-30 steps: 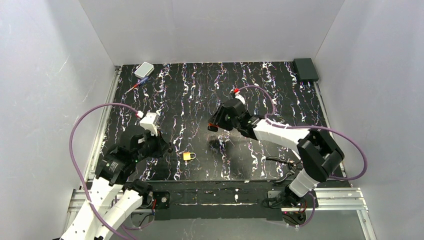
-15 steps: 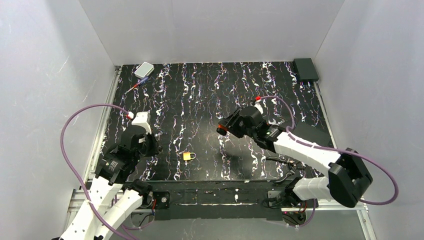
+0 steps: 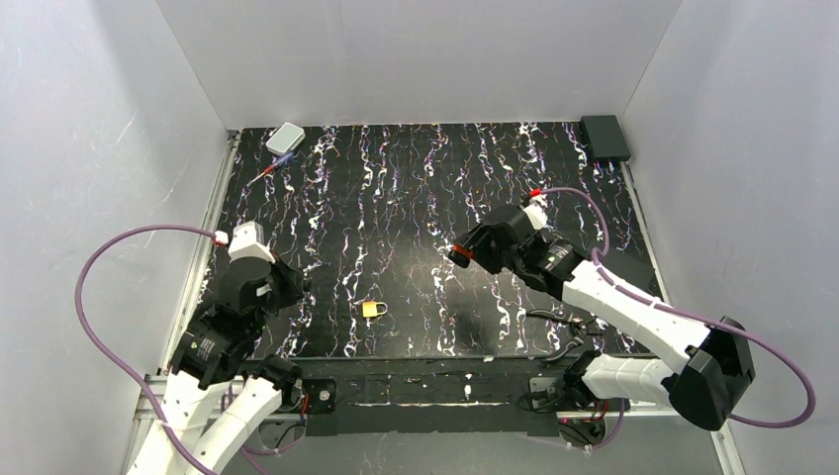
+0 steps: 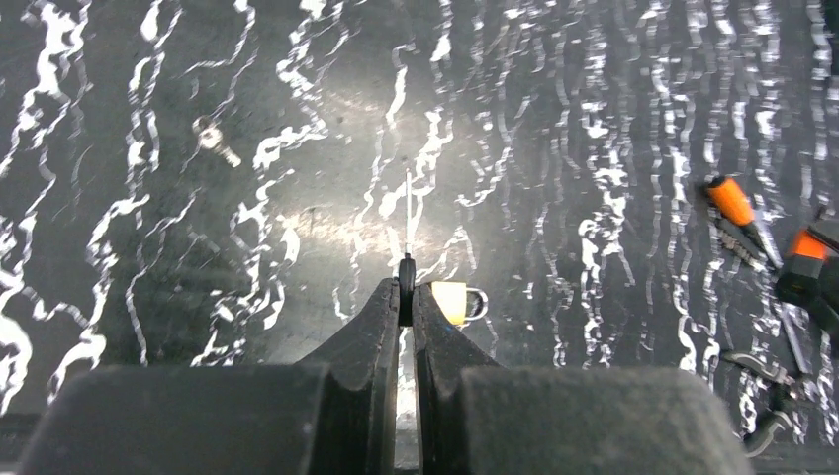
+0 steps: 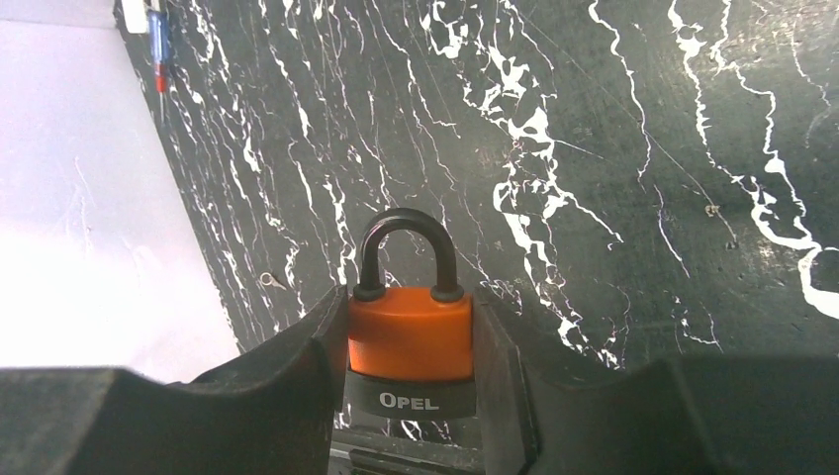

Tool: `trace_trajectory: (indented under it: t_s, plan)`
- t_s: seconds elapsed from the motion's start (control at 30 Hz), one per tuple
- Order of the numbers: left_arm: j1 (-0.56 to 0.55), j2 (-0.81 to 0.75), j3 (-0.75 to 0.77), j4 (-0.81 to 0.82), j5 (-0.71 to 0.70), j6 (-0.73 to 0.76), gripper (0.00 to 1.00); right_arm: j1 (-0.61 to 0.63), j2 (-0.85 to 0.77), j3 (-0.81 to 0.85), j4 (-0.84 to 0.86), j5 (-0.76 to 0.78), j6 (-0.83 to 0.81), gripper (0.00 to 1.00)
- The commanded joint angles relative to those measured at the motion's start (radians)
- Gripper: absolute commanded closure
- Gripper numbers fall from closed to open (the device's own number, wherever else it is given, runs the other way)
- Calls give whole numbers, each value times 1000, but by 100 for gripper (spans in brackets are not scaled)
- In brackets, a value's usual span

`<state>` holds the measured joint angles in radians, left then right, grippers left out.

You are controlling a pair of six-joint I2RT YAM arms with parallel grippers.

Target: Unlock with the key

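Starting at the far left corner of the bench (image 3: pixel 396 198), we have a small white box (image 3: pixel 285 138) with a thin screwdriver (image 3: pixel 268 172) lying just near of it. Coming nearer along the left side, we find the left tool (image 4: pixel 406 297) clenched tight, and there is the key (image 4: pixel 406 277) pinched between its fingertips. We see the key's dark head caught in the grip and its thin blade sticking straight out, edge-on to the wrist camera. It sits up off the bench, touching nothing else.

In that same wrist view, a small silver piece (image 4: pixel 211 136) lies loose on the bench, well apart from the fingers.

Moving right, a yellow padlock (image 3: pixel 373 309) lies on the bench close to the near edge, between the two arms. From the left wrist it peeks out just behind one finger.

Right of centre now, the right tool (image 5: pixel 410 307) is grasping an orange padlock (image 5: pixel 411 332) by the sides of its body. The black shackle points away from the wrist and looks closed, and the black band marked OPEL sits deepest in the grip. We see it held above the bench, well apart from the key.

Further right, pliers (image 3: pixel 560 317) lie near the near edge, and a black box (image 3: pixel 605 136) sits in the far right corner.
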<state>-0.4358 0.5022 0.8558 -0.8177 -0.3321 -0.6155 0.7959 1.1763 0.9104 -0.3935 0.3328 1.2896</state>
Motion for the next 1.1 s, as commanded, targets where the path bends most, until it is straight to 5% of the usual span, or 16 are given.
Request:
trace_trajectory:
  t_s: [0.0, 0.23, 0.4, 0.83, 1.07]
  plan:
    - [-4, -77, -35, 149, 143, 114, 100, -3, -57, 64, -50, 58, 36, 99]
    - [-3, -65, -43, 146, 312, 186, 100, -3, -79, 44, -67, 23, 117, 99]
    - [-3, 66, -14, 150, 699, 281, 100, -3, -82, -7, -12, -36, 247, 99]
    - [-4, 289, 80, 178, 961, 93, 100, 13, -14, 36, -29, 19, 390, 99]
    - [-55, 416, 127, 193, 935, 64, 100, 29, 34, 39, 5, 33, 386, 99]
